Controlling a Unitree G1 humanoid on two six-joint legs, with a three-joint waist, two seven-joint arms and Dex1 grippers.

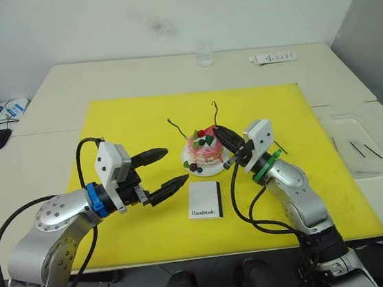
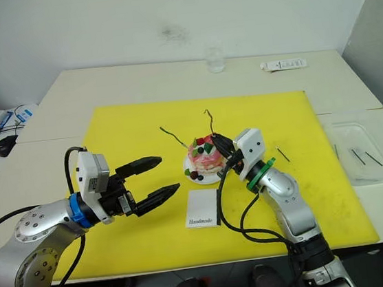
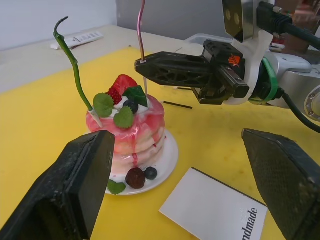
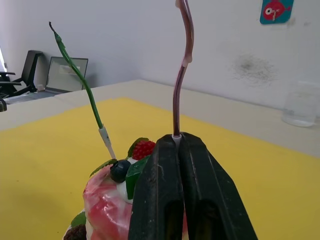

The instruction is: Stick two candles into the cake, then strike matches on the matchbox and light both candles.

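Both arms forward, one gripper gaping, the other clamped.

The left arm bends in from the robot's left, wrist level, its left gripper (image 1: pixel 165 168) pointing toward the right with the two black fingers (image 1: pixel 148 154) spread wide apart and nothing between them. The right arm rises from the lower right, elbow bent, forearm angled up and inward; the right gripper (image 1: pixel 222 135) has its fingers pressed together, pinching the white end of the pinkish-brown candle (image 4: pixel 181 70), which stands upright.
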